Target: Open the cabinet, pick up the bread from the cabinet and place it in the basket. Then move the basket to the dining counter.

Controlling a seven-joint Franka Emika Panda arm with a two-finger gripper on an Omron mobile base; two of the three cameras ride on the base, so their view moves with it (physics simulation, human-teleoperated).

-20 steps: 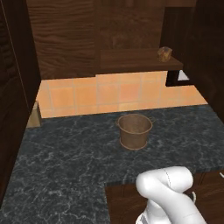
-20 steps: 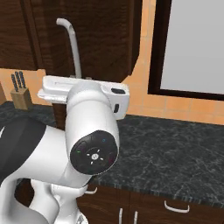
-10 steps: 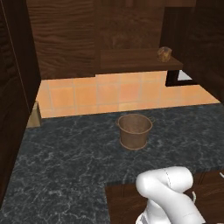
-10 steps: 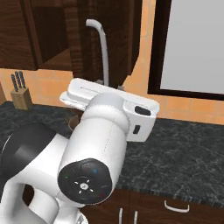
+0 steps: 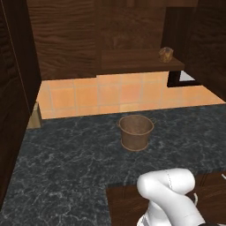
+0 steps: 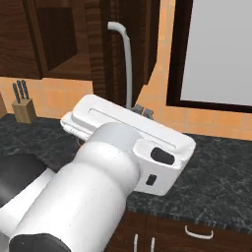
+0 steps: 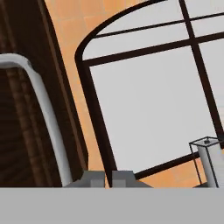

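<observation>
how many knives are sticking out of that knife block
3 dark knife handles show, side by side in the top of the tan knife block, which stands on the black worktop against the orange tiled wall at the far left of the right base view. More may be hidden.

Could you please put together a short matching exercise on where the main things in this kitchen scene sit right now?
Things:
1. bread
2. basket
3. knife block
4. hand

Places or states:
A. on the black marbled worktop, standing upright and empty
B. shut, right beside the silver bar handle of the cabinet
C. on the cabinet's shelf, above the worktop
D. at the back of the worktop, against the orange tiled wall

Pairs: 1-C, 2-A, 3-D, 4-B
</observation>
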